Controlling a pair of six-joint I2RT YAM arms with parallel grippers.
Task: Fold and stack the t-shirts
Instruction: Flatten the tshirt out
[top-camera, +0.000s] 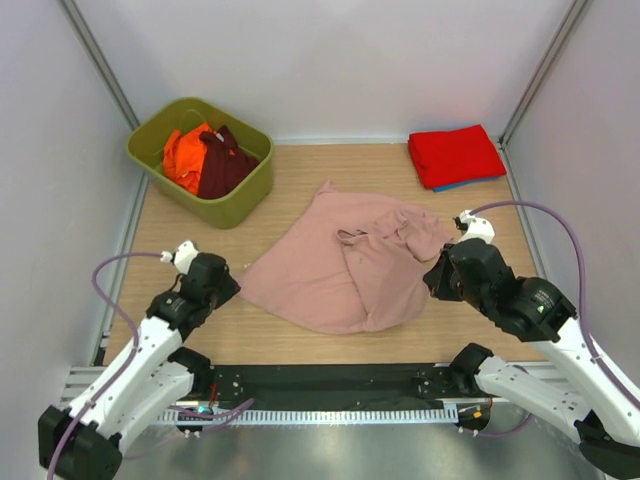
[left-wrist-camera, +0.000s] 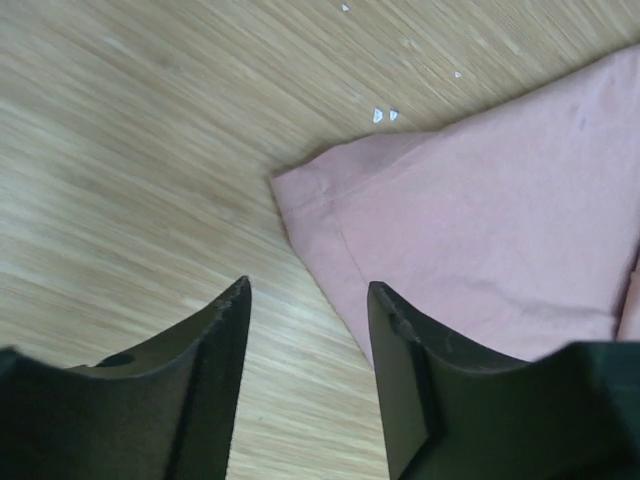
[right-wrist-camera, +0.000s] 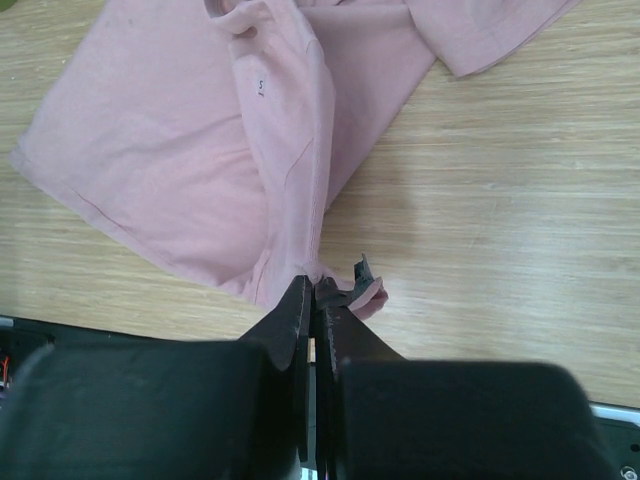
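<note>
Left arm sits low with the elbow bent. The left gripper (left-wrist-camera: 308, 290) is angled down over the bare table (left-wrist-camera: 120, 150), fingers spread, nothing between them. The hemmed corner of the dusty-pink t-shirt (left-wrist-camera: 480, 230) lies just ahead and right of its tips, apart from them. The shirt lies crumpled between the two grippers. Right arm is extended well above the table, the right gripper (right-wrist-camera: 313, 288) pressed together and pinching a shirt edge at its tips. From above, both sets of fingertips are hidden under the wrists. Small dark marks near the collar are too small to read.
</note>
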